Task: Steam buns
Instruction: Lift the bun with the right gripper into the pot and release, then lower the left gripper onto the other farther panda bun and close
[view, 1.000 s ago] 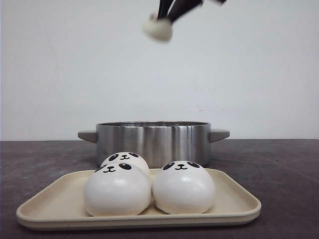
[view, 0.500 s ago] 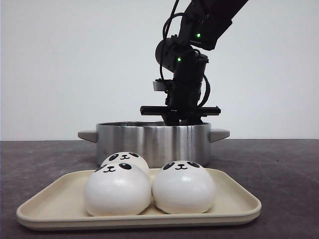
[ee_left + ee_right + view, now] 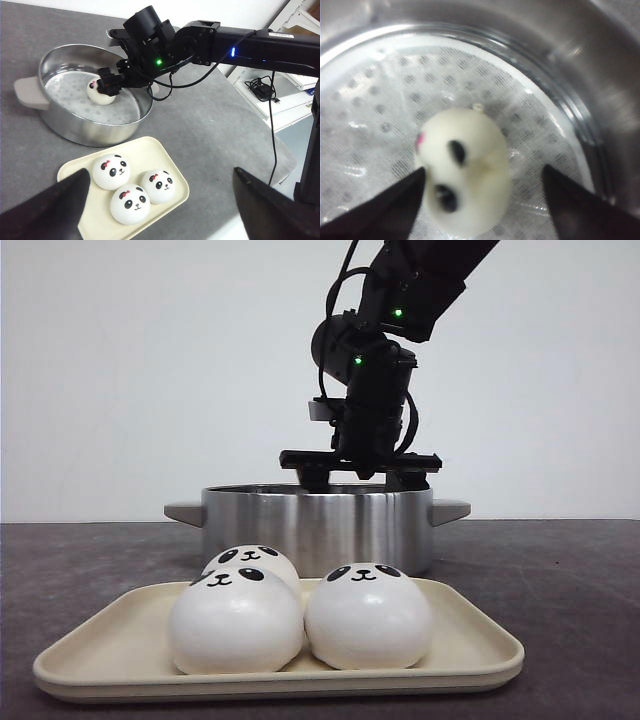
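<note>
1. Nearest in the front view: a shallow cream rectangular plastic tray [image 3: 470, 645] on the dark grey tabletop [image 3: 560, 570].
2. On the tray, three smooth white dome-shaped panda-faced buns: front left bun [image 3: 235, 620], front right bun [image 3: 368, 615], and a third bun [image 3: 252, 560] tucked behind the left one (only its top showing from the front). Left and right buns touching or nearly so; all three upright, faces up.
3. Just behind the tray: a round stainless-steel steamer pot [image 3: 318, 528] with grey side handles, fitted inside with a white perforated steaming liner [image 3: 70, 87].
4. On that liner, the fourth white panda bun [image 3: 465, 172], tipped on its side, eyes and pink bow showing in the right wrist view (slightly blurred there).
5. Right gripper [image 3: 111, 84], black, lowered over the pot's mouth, fingers [image 3: 395, 205] spread wide to either side of the fourth bun and clear of it, gripping nothing.
6. Left gripper [image 3: 160, 207] high above the tray, fingers wide apart with nothing between them (seen only as dark tips in its own wrist view).
7. Farthest back: a plain white wall [image 3: 150, 370].
</note>
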Available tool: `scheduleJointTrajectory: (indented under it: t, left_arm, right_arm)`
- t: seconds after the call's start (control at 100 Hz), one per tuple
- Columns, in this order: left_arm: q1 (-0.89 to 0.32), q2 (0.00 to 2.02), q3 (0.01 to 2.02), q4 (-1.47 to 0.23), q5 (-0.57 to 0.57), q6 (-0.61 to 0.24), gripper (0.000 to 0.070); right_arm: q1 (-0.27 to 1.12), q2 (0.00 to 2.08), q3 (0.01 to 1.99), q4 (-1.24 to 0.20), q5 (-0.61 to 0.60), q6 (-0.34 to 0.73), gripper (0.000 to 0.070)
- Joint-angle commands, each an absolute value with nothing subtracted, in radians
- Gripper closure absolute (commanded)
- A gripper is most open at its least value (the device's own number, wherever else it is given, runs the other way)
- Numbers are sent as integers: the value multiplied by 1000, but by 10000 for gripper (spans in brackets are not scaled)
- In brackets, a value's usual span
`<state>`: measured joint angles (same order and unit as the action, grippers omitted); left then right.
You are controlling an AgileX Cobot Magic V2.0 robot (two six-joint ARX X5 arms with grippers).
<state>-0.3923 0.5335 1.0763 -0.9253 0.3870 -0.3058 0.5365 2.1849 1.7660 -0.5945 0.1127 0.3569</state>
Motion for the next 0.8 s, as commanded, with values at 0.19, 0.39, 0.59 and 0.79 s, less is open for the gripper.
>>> scheduleJointTrajectory:
  t: [0.19,0.39,0.59,0.79]
  left_arm:
    - [-439,534,1093,-921,382,-300,144]
    - [-462,543,1093,-904,365,-307,146]
    - [-462,648,1092,-861,359,-315,145]
    - [-501,888,1092,-854,359,-322,145]
  right_arm:
    - [542,2150,1914,-706,132,371,163]
    - [598,2059,2166,-965,133,238,568]
    - [733,1832,2215,-1072,228,186,687]
    - [933,1574,2215,-1080,356,164,687]
